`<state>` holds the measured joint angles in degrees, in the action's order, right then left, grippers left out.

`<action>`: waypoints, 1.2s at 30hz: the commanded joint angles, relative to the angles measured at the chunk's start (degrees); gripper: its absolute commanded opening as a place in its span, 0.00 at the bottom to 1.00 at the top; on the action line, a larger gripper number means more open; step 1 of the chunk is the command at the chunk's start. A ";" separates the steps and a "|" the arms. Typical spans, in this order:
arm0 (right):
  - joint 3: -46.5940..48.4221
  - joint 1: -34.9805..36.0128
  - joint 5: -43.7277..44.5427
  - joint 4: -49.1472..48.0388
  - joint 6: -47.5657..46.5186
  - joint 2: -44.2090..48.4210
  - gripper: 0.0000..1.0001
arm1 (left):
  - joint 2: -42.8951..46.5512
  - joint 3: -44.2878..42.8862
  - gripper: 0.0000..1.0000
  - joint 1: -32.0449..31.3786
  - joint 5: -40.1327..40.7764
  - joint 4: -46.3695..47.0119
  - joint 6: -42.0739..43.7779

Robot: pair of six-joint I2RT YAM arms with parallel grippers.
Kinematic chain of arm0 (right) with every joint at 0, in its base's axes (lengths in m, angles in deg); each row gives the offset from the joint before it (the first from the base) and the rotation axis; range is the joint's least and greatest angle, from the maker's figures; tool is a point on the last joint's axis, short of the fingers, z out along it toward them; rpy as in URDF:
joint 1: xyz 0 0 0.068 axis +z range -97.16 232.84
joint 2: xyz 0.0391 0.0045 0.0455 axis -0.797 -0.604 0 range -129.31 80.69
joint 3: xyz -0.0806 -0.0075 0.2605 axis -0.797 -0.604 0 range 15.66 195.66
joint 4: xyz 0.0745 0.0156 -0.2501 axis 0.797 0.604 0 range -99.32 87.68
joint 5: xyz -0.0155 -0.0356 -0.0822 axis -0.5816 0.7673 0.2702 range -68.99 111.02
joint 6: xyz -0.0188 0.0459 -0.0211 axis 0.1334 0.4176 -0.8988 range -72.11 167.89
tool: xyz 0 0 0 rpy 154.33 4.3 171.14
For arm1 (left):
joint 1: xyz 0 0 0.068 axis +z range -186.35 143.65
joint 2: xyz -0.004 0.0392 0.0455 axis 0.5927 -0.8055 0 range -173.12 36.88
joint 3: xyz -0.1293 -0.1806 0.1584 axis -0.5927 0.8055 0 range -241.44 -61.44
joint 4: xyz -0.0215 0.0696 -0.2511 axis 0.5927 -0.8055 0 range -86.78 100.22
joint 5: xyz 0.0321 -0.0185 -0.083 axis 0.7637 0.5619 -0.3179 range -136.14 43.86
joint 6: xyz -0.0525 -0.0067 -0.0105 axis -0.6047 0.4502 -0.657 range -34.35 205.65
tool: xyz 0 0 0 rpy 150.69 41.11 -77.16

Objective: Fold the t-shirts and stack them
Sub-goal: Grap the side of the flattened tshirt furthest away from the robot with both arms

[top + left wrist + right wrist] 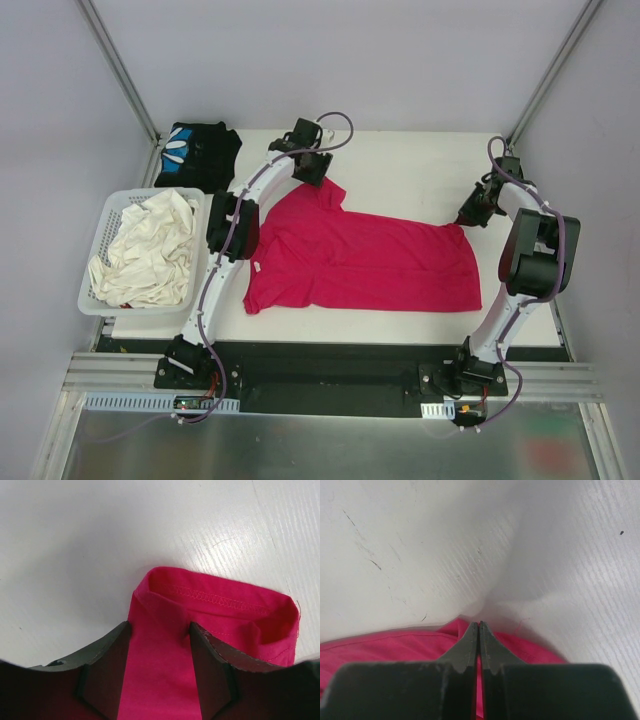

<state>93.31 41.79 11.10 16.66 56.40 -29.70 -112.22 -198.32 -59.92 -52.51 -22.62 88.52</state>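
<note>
The right gripper [479, 626] is clamped on a corner of the shirt [360, 265], the left gripper [159, 629] gapes astride its sleeve [215, 600], and the shirt's long axis runs between them.

Readable text: none in any of the three views.
Black folded garment [205, 152], at 11 o'clock on the white bench [400, 160]: a blue-and-white print on its 9 o'clock side, too small to make out as letters, a brand or a sign.
Magenta cotton t-shirt [360, 265], mid-bench: plain fabric from above. The left wrist view shows its sleeve hem stitching close up, and nothing on it can be read.
</note>
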 commanded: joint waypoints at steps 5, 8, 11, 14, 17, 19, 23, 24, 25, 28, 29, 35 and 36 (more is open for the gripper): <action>-0.04 0.06 -1.60 -0.58 -0.16 3.16 0.01 | -0.41 -2.78 0.38 0.19 0.22 -1.53 -0.68; -0.13 0.06 -1.69 -0.75 -0.08 2.90 0.01 | -0.49 -2.78 0.24 0.19 0.04 -1.70 -0.85; -0.04 0.06 -1.87 -0.84 -0.16 2.63 0.01 | -0.23 -2.60 0.23 0.19 0.48 -1.70 -0.94; -0.30 0.15 -1.95 -0.93 -0.07 2.37 0.01 | 0.29 -2.25 0.23 0.19 0.83 -1.79 -0.77; -0.30 0.24 -1.95 -1.28 0.19 1.84 0.01 | 1.00 -1.55 0.21 0.19 1.18 -1.70 -0.59; -0.56 0.33 -2.04 -1.37 0.19 1.76 0.01 | 1.53 -0.67 0.19 0.19 1.71 -1.70 -0.68; -1.09 0.41 -1.95 -1.81 0.28 1.93 0.01 | 2.93 0.30 0.15 0.11 2.50 -1.61 -1.38; -1.18 0.41 -1.87 -1.72 0.19 1.93 0.01 | 3.11 0.47 0.13 0.11 2.85 -1.70 -1.38; -1.36 0.41 -1.78 -1.81 0.27 2.02 0.01 | 3.37 0.65 0.13 0.02 3.29 -1.61 -1.38; -1.62 0.41 -1.69 -1.81 0.19 2.37 0.01 | 4.77 0.91 0.11 -0.07 4.43 -1.53 -1.47; -1.62 0.41 -1.69 -1.72 0.19 2.54 0.01 | 4.95 1.00 0.11 -0.07 4.87 -1.44 -1.47; -2.32 0.41 -1.25 -1.98 0.63 3.34 0.01 | 8.12 3.28 0.07 -0.16 6.11 -0.82 -1.73; -2.50 0.41 -1.34 -2.24 0.63 3.60 0.01 | 8.64 3.81 0.06 -0.24 7.67 -0.65 -1.73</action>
<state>91.56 41.86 10.01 15.41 56.49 -29.26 -110.67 -196.16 -59.92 -48.42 -23.10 87.58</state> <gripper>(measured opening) 0.014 0.075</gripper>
